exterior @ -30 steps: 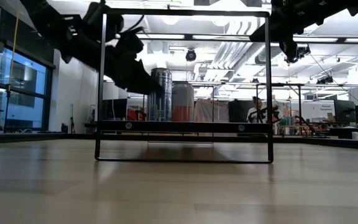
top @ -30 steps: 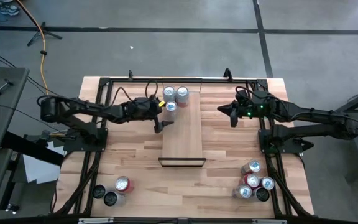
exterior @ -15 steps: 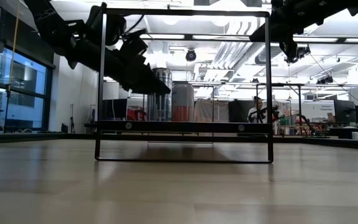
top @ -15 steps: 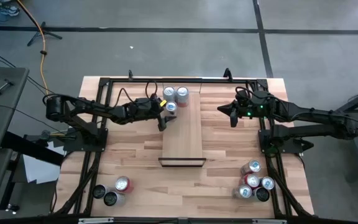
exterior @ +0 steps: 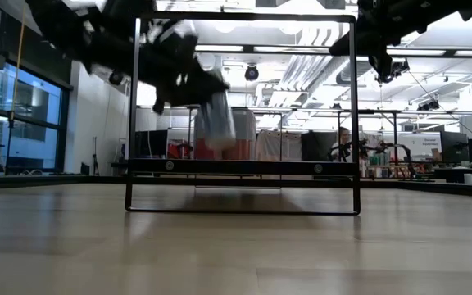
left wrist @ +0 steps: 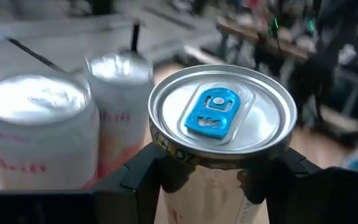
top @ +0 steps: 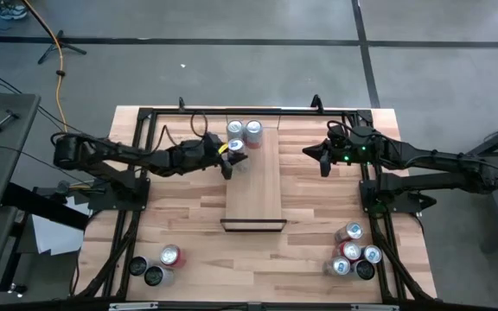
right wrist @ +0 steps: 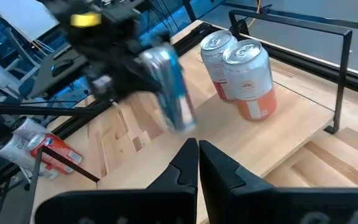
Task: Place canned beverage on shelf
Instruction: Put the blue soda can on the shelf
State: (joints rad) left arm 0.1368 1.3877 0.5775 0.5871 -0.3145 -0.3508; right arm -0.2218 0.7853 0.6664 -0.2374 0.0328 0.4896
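Can [left wrist: 221, 134] with blue pull tab sits clamped between the left gripper [top: 229, 158] fingers [left wrist: 143, 171], tilted above the far end of the shelf [top: 256, 194], just beside two upright cans [right wrist: 241, 66] standing there. Right gripper [right wrist: 197, 163] hovers over the table [top: 180, 216] to the shelf's right, fingers pressed together, holding nothing.

Orange cable [top: 58, 53] on grey floor [top: 232, 69].
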